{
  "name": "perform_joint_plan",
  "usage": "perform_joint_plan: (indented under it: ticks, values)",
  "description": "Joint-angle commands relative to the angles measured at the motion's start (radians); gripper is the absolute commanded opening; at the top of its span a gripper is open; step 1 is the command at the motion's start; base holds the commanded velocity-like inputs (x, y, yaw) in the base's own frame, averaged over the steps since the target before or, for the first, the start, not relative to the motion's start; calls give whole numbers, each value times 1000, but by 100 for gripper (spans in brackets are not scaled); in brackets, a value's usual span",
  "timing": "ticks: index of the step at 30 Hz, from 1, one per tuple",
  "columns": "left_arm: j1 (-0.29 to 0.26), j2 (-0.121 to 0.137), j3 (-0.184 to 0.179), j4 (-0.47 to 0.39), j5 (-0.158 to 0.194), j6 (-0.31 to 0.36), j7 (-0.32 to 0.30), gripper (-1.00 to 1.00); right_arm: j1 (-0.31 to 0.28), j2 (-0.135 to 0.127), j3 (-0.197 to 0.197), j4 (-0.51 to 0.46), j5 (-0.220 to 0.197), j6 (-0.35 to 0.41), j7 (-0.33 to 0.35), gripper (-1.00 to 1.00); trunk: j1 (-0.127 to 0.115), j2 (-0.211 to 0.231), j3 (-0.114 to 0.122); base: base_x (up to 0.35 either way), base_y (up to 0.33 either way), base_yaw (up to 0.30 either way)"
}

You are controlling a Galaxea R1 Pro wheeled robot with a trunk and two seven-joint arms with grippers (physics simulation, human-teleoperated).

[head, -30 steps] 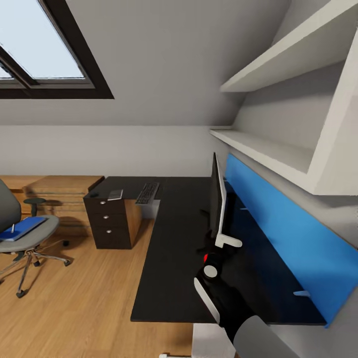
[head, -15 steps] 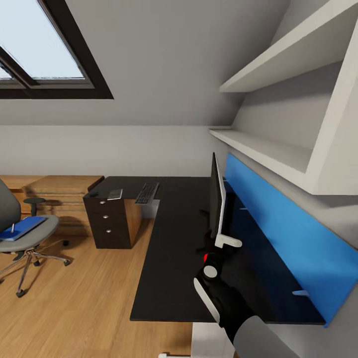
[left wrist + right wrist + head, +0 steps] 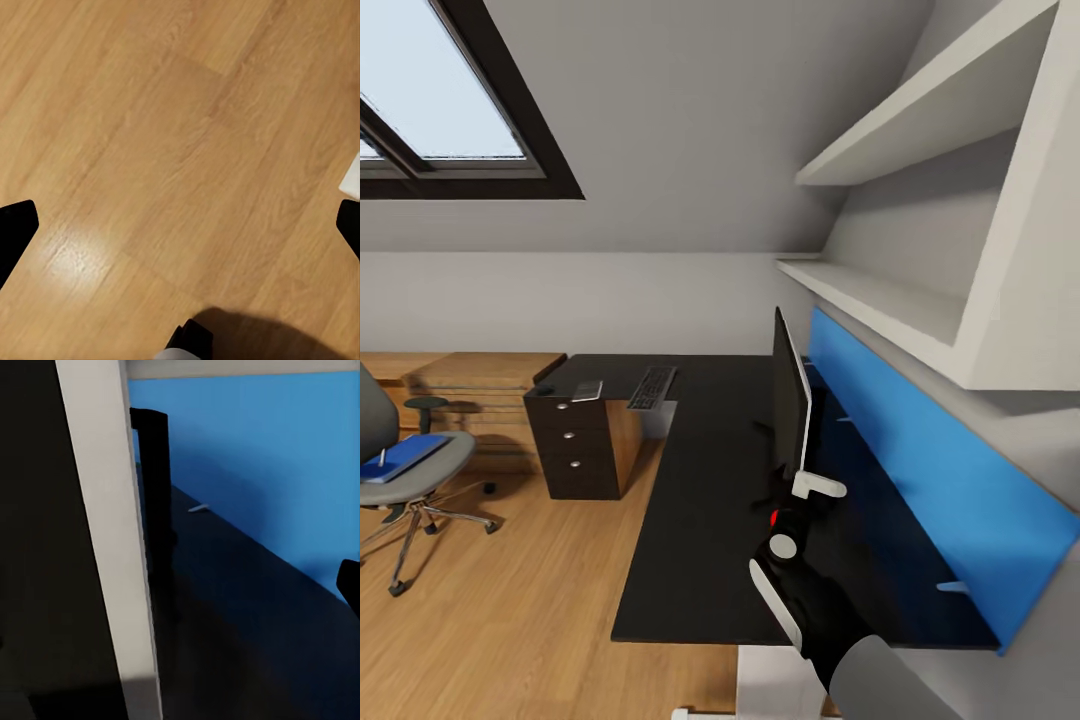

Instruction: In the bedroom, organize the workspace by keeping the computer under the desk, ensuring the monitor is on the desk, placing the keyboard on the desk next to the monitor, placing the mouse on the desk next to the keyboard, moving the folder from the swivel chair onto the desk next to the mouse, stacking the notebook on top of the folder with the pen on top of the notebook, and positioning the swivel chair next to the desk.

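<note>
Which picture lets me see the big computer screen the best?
The head view. There the monitor stands upright on the black desk, seen edge-on from the side, with the right gripper right at its near end. The right wrist view is so close that you see just a white strip of its edge and part of the dark screen. The left wrist view looks at wooden floor.

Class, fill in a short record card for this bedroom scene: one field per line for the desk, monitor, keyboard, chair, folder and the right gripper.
desk: glossy black top, L-shaped
monitor: upright on the desk, seen edge-on
keyboard: flat on the desk's far wing
swivel chair: on the wood floor, apart from the desk
folder: blue, lying on the chair seat
right gripper: at the monitor's near edge; grip unclear
</note>
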Motion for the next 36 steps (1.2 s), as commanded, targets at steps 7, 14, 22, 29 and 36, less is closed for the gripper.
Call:
perform_joint_plan:
  ticks: [7, 14, 22, 29, 36]
  values:
    - [-1, 1, -8, 0, 11, -4, 6, 100, -1, -1, 4, 0, -11, -10, -4, 100, 0, -1, -1, -28, -122, 0]
    - [-1, 0, -8, 0, 11, -4, 6, 100, -1, -1, 4, 0, -11, -10, -4, 100, 0, -1, -1, -2, -7, 0]
    - [-1, 1, -9, 0, 11, -4, 6, 100, -1, -1, 4, 0, -10, -10, -4, 100, 0, -1, -1, -138, 13, 0]
    - [-1, 1, -9, 0, 11, -4, 6, 100, -1, -4, 12, -5, -8, -20, -2, 100, 0, -1, -1, -216, 53, 0]
    - [-1, 1, -9, 0, 11, -3, 6, 100, -1, -1, 15, -8, -8, -36, 67, 100, 0, -1, -2, -14, 2, 0]
